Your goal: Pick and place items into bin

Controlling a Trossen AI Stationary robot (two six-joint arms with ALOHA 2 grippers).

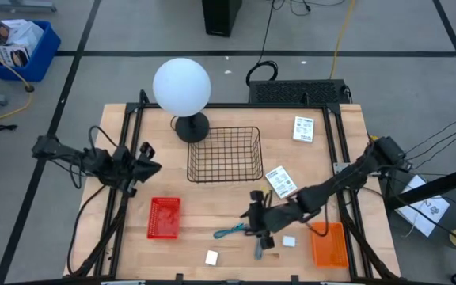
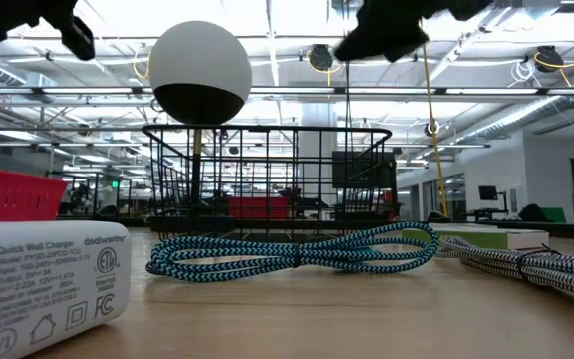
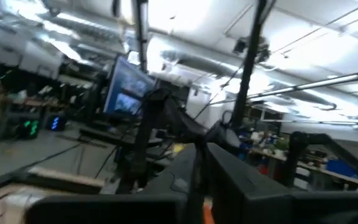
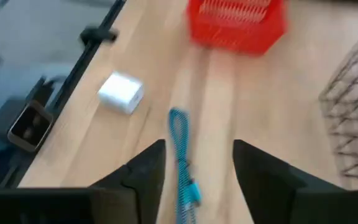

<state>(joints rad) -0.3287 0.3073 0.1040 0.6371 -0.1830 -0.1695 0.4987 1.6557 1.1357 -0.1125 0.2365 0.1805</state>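
Note:
My right gripper hangs open above the table's near middle, touching nothing. A coiled teal braided cable lies flat on the wood below and between its fingers. A white charger block rests nearer the front edge, and a second small white block sits to the right. A grey braided cable lies between them. Two white printed packets lie flat farther back. My left gripper waits shut, raised over the table's left side.
A black wire basket stands mid-table, with the white globe lamp behind it. A small red basket sits front left, and an orange bin front right. Black frame rails run along both table sides.

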